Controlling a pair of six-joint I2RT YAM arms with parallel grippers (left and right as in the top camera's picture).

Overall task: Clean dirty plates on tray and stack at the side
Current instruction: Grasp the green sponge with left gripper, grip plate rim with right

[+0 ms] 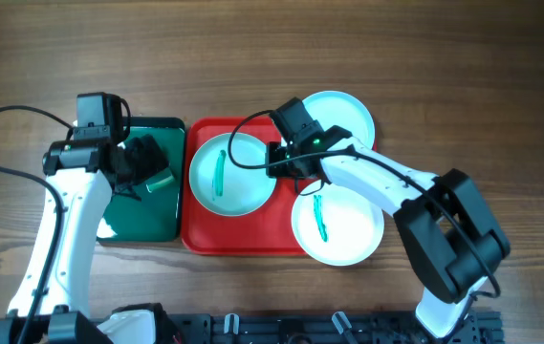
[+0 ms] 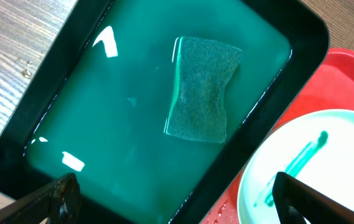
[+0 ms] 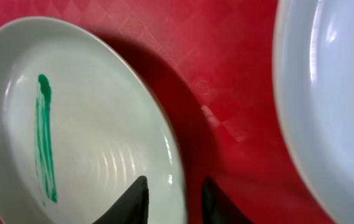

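Right fingers straddle one plate rim; whether they grip it cannot be told.
Three plates: two overhang red tray toward desk's right edge; left fingers spread wide.

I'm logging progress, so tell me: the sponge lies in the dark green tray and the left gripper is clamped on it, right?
Not quite. The sponge does lie in the dark green tray, but the left gripper is open, its fingers wide apart and clear of the sponge, holding nothing. The left wrist view shows this.
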